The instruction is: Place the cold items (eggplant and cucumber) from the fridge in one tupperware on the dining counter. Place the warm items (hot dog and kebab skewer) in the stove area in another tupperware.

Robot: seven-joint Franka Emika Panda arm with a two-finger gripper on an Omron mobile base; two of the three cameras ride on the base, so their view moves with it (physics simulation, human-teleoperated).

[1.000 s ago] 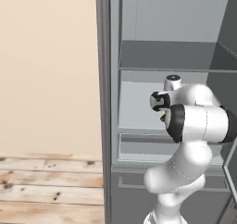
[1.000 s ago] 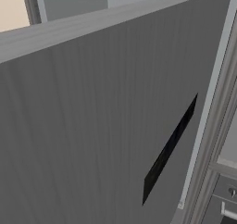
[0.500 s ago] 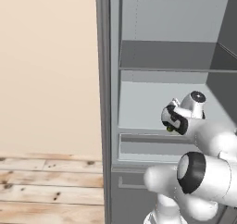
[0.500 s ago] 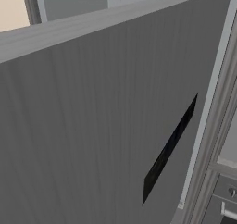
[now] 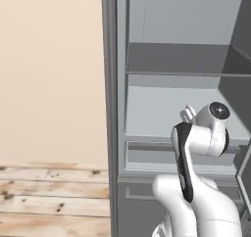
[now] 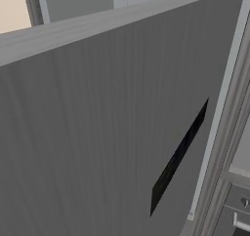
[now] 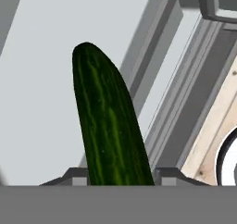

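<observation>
A dark green cucumber [image 7: 109, 126] with lighter stripes stands between my gripper's [image 7: 120, 176] two dark fingertips [image 7: 74, 174] in the hand view and reaches up from them. The gripper is shut on the cucumber's lower end. Behind it lie the pale inner wall and the grey frame of the fridge. In the left base view the white arm [image 5: 201, 138] is folded in front of the fridge's lower shelf, with its wrist turned towards the inside.
The fridge stands open, with grey shelves [image 5: 181, 74] and a drawer [image 5: 147, 155] below them. Its grey door [image 6: 97, 132] with a dark handle slot [image 6: 178, 157] stands close on the right. A beige wall and wood floor [image 5: 49, 197] lie to the left.
The arm has swung and folded: the wrist moved right and lower in front of the shelf. The hand with the green cucumber, seen earlier by the shelf, is now behind the forearm.
</observation>
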